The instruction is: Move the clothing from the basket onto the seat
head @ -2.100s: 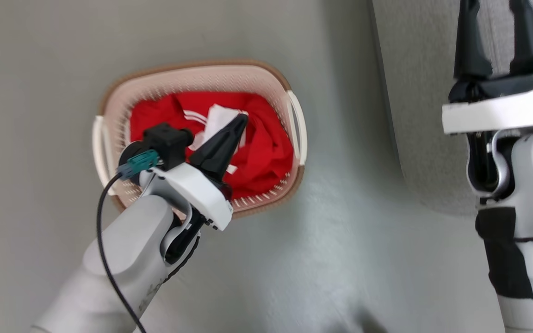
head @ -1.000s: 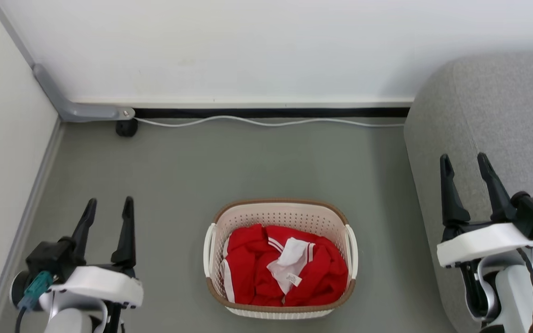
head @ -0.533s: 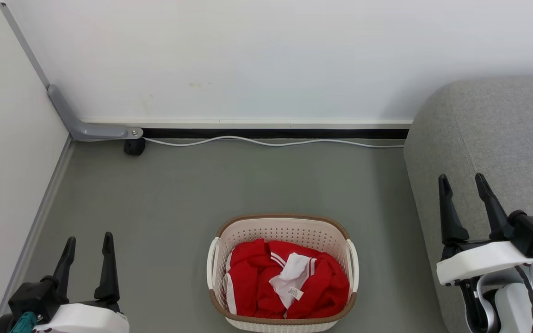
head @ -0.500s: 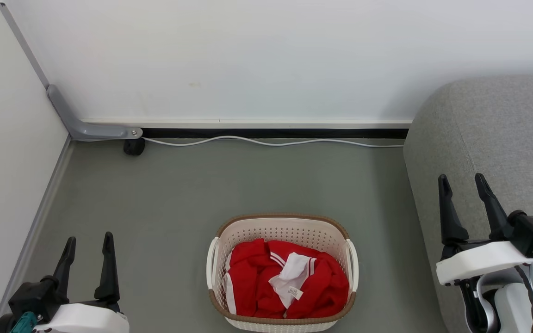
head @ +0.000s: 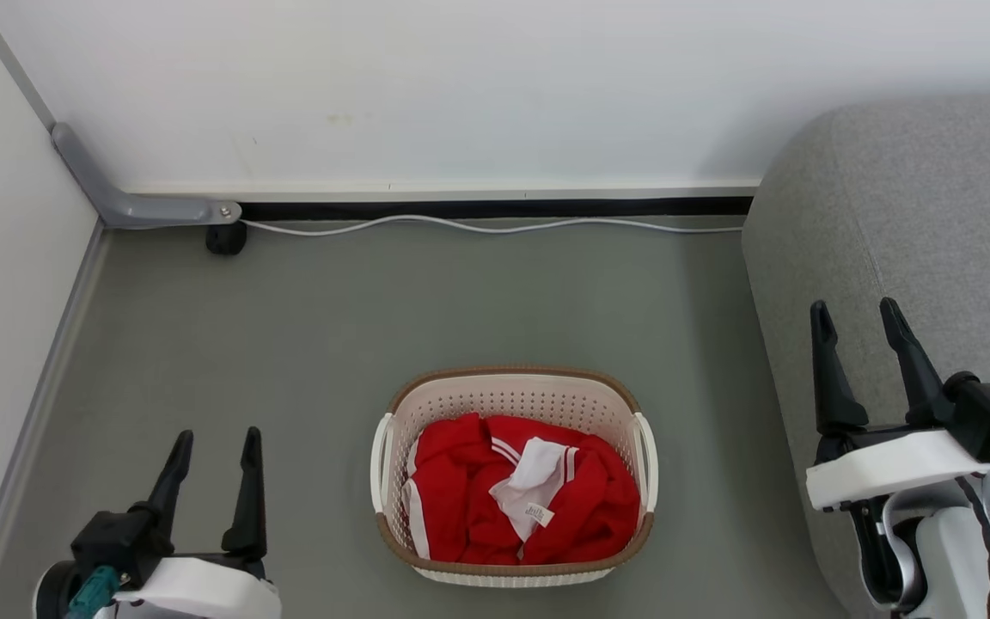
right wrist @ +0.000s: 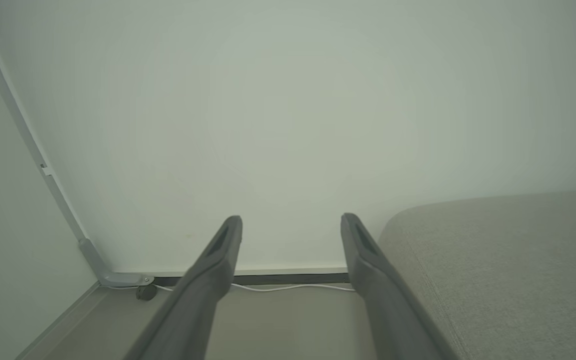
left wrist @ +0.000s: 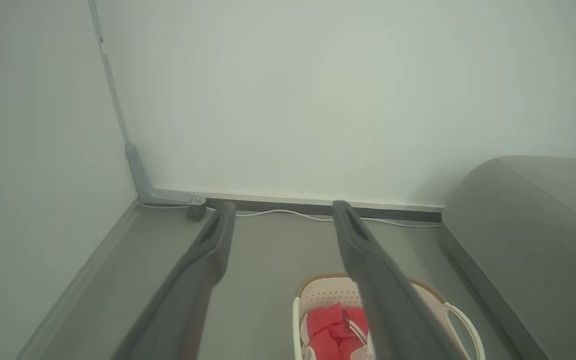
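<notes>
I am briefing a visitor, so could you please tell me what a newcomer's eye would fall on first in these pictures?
The bright red clothing with white trim stands out first, heaped in the cream basket on the grey floor, low in the middle of the head view. To its right rises the big grey seat. The left gripper and right gripper stand open and empty at that view's lower corners.

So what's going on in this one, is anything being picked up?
Nothing is being handled right now. The red clothing lies bunched in the basket on the floor, with the grey seat off to its right. The left gripper and right gripper are both open and hold nothing, one on either side of the basket.
</notes>
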